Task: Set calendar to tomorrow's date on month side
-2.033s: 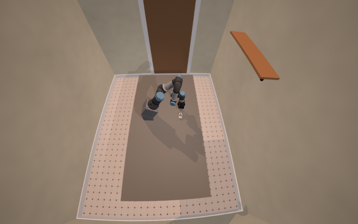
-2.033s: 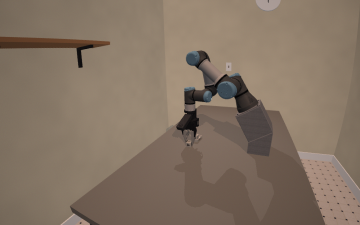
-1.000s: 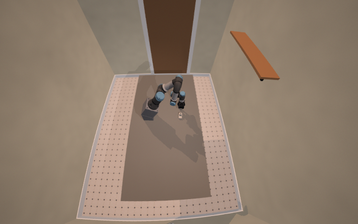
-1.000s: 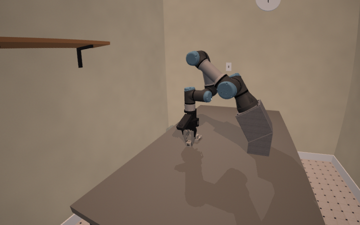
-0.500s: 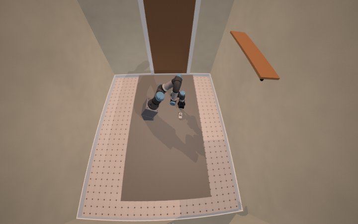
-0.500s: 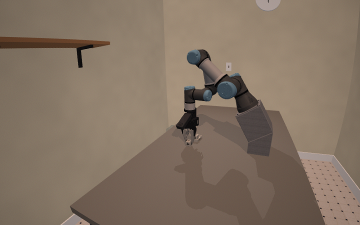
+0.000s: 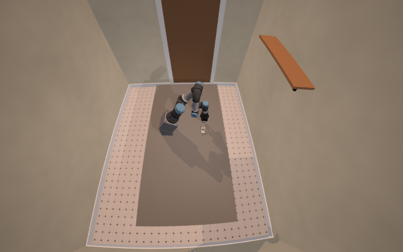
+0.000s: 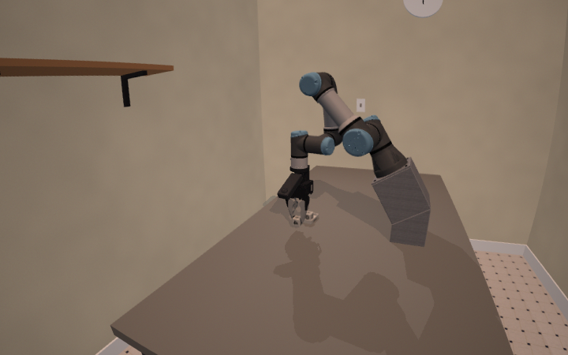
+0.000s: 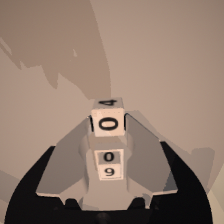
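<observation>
In the wrist view my gripper (image 9: 108, 115) is shut on a white date cube (image 9: 107, 121). The cube shows a 0 toward the camera and a 4 on the face beyond it. A second white cube (image 9: 108, 165), with a 0 and a 9 on it, shows lower in the wrist view between the two jaws. In the exterior view the gripper (image 8: 298, 218) points down with its fingertips at the small pale calendar tray (image 8: 306, 220) on the table. In the top view the tray (image 7: 201, 130) lies just in front of the gripper (image 7: 204, 118). The month's name is too small to read.
The arm's grey base block (image 8: 404, 205) stands on the brown table to the right of the tray. A wall shelf (image 8: 84, 69) hangs high on the left. The table's left edge runs close to the tray.
</observation>
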`<state>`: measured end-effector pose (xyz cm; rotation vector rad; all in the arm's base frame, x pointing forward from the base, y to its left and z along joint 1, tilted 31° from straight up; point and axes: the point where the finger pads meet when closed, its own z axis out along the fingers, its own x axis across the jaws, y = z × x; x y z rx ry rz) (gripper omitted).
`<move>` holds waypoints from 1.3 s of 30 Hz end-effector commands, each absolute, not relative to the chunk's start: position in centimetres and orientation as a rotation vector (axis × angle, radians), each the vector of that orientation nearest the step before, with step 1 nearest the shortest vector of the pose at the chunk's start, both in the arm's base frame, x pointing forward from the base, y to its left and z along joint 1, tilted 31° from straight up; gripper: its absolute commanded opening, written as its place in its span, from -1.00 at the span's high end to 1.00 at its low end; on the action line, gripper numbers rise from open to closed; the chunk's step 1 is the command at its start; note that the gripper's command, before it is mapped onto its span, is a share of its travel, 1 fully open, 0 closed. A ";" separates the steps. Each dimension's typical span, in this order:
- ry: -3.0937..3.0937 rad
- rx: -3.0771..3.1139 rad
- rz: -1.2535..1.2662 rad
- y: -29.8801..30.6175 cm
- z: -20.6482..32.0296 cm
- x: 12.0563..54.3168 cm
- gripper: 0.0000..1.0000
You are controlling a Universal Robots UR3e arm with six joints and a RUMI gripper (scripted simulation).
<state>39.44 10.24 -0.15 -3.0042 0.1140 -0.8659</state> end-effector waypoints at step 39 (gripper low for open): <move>0.111 -3.007 -0.842 10.3 5.7 35.5 0.78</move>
